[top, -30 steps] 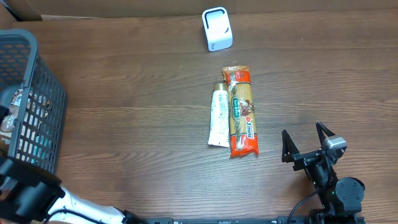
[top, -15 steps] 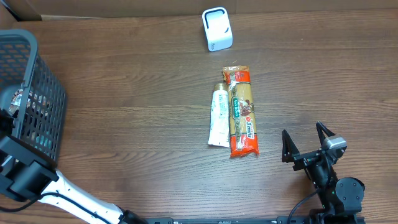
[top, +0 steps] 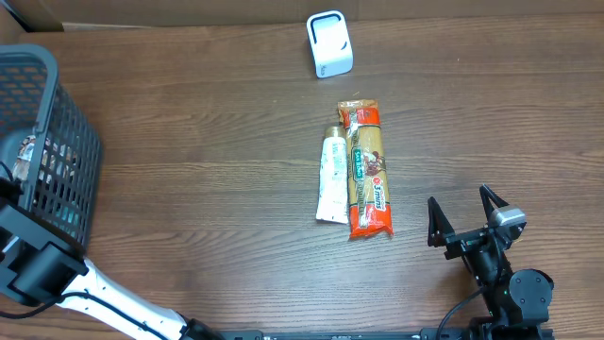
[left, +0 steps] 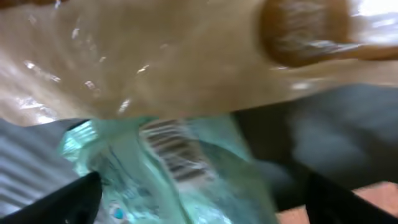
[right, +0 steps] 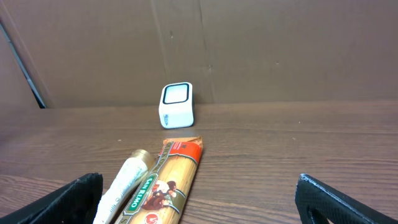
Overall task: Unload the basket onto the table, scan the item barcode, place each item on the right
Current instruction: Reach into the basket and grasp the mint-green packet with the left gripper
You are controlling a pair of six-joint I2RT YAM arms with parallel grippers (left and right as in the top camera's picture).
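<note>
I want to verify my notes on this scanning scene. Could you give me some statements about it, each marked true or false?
1. The white scanner stands past the far end of the pasta packet. True.
2. The white tube lies inside the basket. False: it lies on the table, beside the pasta packet.
3. The right gripper is open and holds nothing. True.
4. The pasta packet lies crosswise over the tube. False: they lie side by side, lengthwise.
5. The left wrist view shows a teal packet with a barcode. True.
</note>
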